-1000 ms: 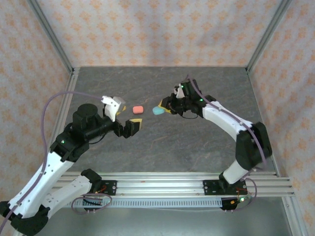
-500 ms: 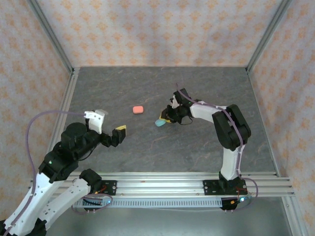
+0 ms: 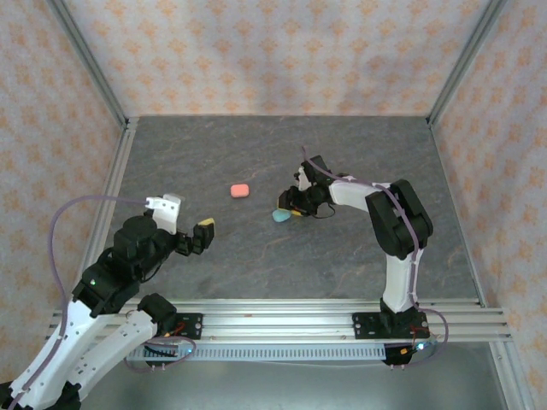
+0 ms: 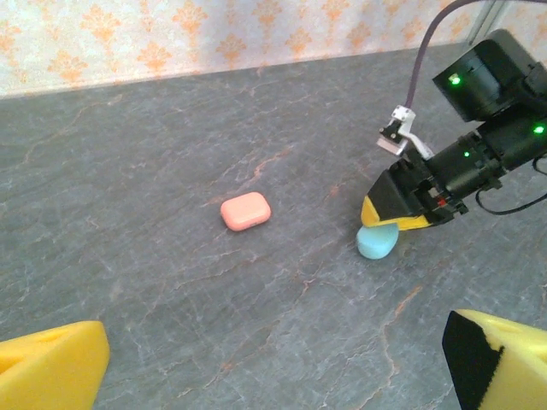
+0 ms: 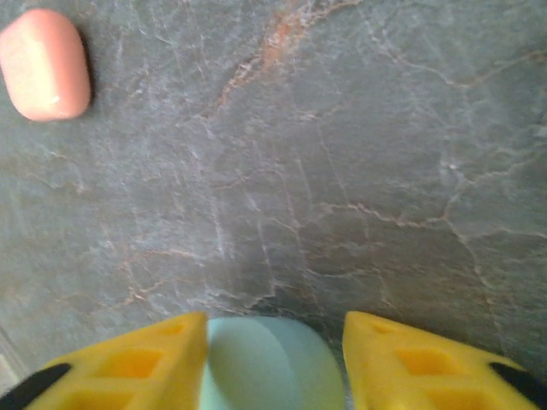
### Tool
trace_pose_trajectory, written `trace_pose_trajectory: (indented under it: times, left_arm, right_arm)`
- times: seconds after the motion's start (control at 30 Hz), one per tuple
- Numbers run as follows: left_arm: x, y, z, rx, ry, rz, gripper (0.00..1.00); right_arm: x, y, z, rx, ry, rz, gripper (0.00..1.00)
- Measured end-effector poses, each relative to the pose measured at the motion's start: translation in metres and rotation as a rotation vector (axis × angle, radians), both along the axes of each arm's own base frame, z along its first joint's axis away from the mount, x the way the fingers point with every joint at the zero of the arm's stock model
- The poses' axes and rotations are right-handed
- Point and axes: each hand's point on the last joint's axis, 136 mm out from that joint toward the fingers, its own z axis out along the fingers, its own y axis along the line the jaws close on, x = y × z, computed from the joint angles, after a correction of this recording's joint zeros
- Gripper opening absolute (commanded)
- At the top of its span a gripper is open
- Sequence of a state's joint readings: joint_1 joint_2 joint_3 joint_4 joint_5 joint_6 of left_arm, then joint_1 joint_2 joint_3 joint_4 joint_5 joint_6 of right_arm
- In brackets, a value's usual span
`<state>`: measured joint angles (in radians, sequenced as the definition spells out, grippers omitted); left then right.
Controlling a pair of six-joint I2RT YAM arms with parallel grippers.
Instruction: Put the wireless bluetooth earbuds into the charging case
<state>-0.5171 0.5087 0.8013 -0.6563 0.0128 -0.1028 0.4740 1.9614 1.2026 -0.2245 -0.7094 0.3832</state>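
Note:
A closed teal charging case (image 3: 279,216) lies on the grey table, and a closed salmon-pink case (image 3: 240,190) lies to its left. My right gripper (image 3: 293,207) is low over the teal case (image 5: 269,363), jaws open around it: the left finger touches it, while the right finger stands apart with a gap. The pink case (image 5: 44,64) sits ahead of it to the left. My left gripper (image 3: 184,220) hovers wide open at the near left, holding nothing; from it I see the pink case (image 4: 246,211) and the teal case (image 4: 377,243). The earbuds are out of view.
The grey stone-patterned table (image 3: 205,154) is walled by patterned panels and metal posts. An aluminium rail (image 3: 282,325) with both arm bases runs along the near edge.
My right gripper came down with the teal case to the table and its jaws have parted from it. The left arm drew back toward the near left, still open.

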Motion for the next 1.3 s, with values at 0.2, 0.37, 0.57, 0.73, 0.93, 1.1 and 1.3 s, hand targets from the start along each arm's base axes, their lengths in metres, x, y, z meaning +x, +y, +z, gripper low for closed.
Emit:
trace_pose_trajectory:
  times: [0.2,0.37,0.57,0.73,0.93,1.1,1.3]
  left_arm:
    - [0.011,0.001,-0.004,0.026,0.01,0.029,1.0]
    - [0.036,0.013,-0.011,0.033,0.014,0.12,1.0]
    - [0.075,0.043,-0.056,0.044,0.047,0.275,1.0]
    - [0.086,0.078,-0.123,0.06,0.113,0.425,1.0]
    - [0.101,0.099,-0.146,0.1,0.135,0.508,1.0]
    - [0.126,0.096,-0.155,0.12,0.129,0.48,1.0]
    - [0.146,0.091,-0.176,0.149,0.129,0.438,1.0]
  right_arm:
    - [0.003,-0.016,0.024,-0.064,-0.069,-0.014,0.8]
    - [0.017,-0.046,0.083,-0.137,-0.269,-0.067,0.92]
    - [0.017,-0.144,0.136,-0.371,-0.577,-0.288,0.99]
    - [0.0,-0.239,0.112,-0.643,-0.679,-0.505,0.99]
    - [-0.031,-0.287,0.049,-0.843,-0.705,-0.558,0.99]
    - [-0.02,-0.299,0.051,-0.86,-0.758,-0.624,0.99]
    - [0.006,-0.312,0.059,-0.826,-0.846,-0.706,0.99]
